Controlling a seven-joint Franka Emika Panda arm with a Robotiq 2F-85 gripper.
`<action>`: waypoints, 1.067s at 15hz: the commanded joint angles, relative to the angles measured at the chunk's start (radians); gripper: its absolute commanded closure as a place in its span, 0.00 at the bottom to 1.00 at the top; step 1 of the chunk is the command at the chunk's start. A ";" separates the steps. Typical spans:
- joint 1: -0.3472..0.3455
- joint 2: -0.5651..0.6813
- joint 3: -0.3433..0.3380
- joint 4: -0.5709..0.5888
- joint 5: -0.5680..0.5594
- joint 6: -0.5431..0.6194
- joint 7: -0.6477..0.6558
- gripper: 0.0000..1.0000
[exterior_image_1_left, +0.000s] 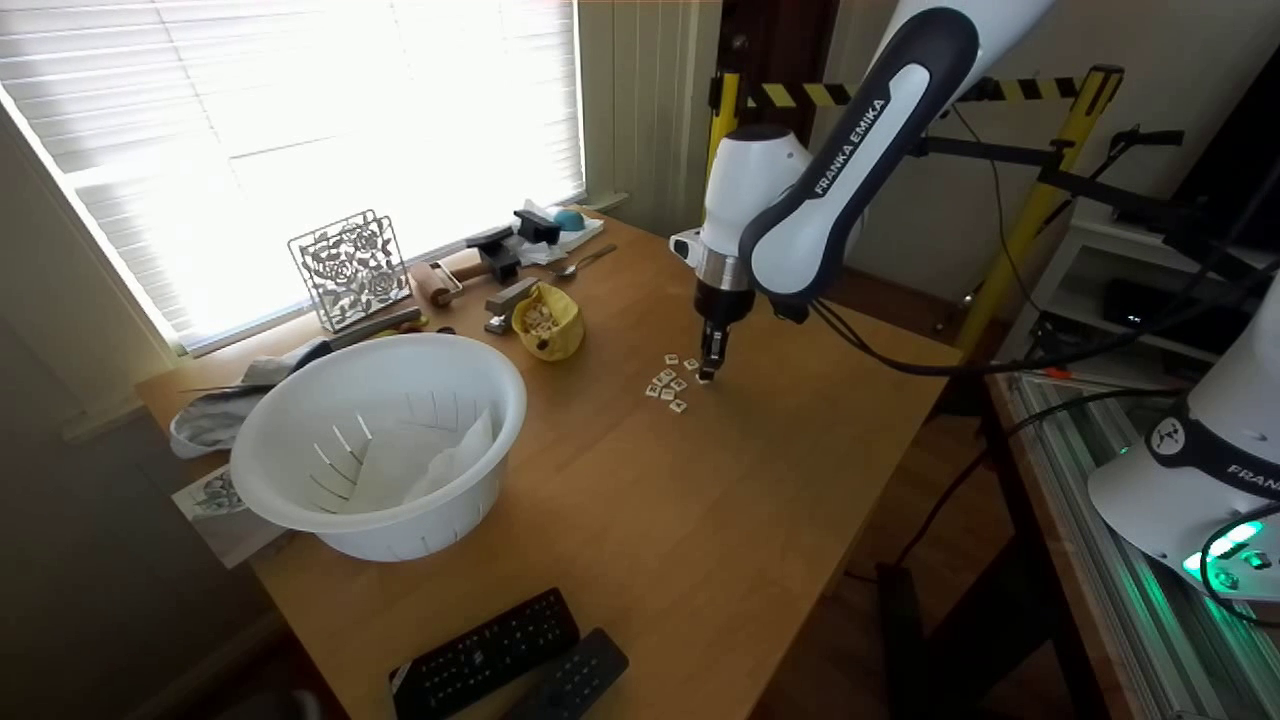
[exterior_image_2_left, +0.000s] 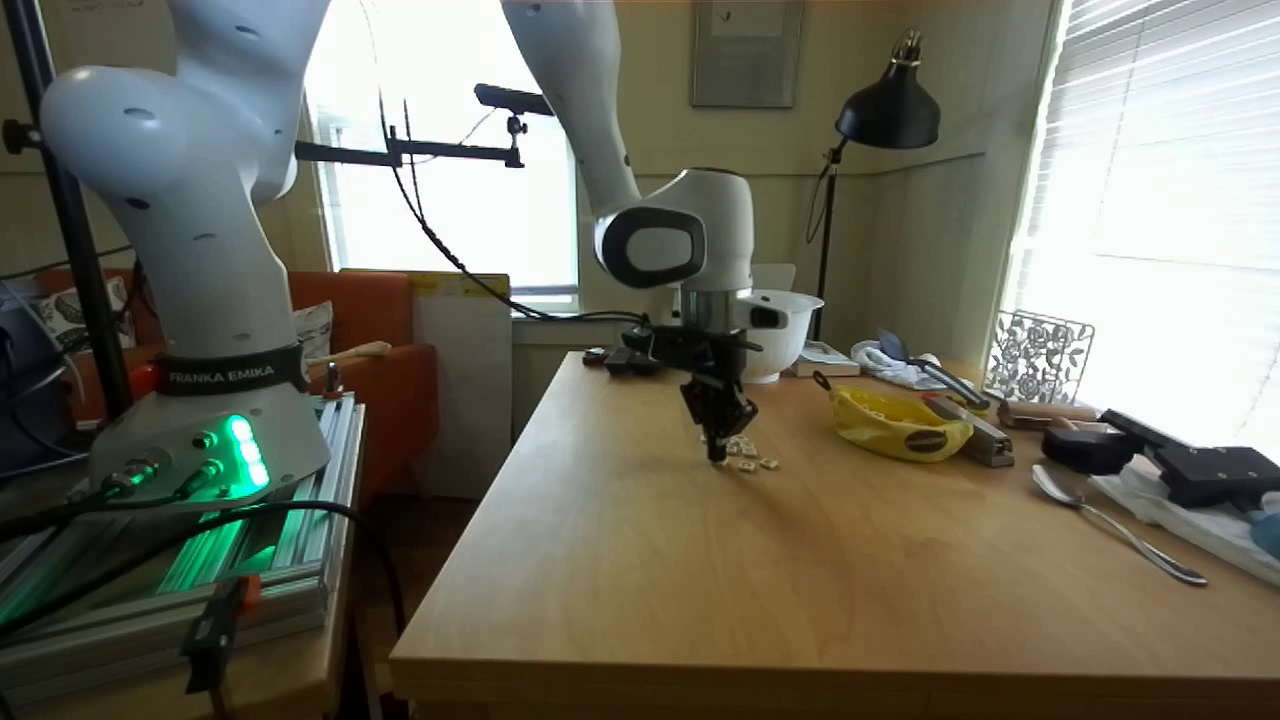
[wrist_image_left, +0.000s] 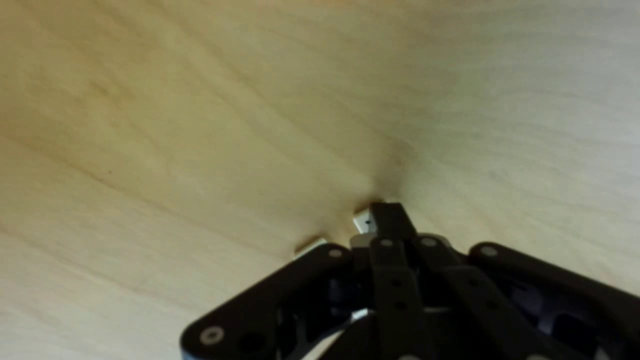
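I'd call this a room in a home. The fingers (exterior_image_2_left: 717, 450) stand over a wooden table (exterior_image_1_left: 640, 540), with a spoon (exterior_image_2_left: 1110, 522) and remote controls (exterior_image_1_left: 485, 655) well apart from them. Far beyond the fingers, in an exterior view, I see an orange sofa (exterior_image_2_left: 405, 400), a cushion (exterior_image_2_left: 313, 328) and a lamp (exterior_image_2_left: 888, 110). Striped barrier tape (exterior_image_1_left: 825, 94) behind them looks more lab-like.

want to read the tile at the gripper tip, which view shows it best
The wrist view: it looks closest, so the tile shows a white corner with an unreadable dark mark beside the shut gripper, which hides the rest. The exterior views give at most a tiny pale sliver at the tip.
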 joint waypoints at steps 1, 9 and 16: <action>0.077 0.039 -0.076 0.019 -0.037 0.031 0.189 1.00; 0.220 0.070 -0.199 0.049 -0.036 0.024 0.512 1.00; 0.250 0.092 -0.217 0.078 -0.002 0.020 0.697 1.00</action>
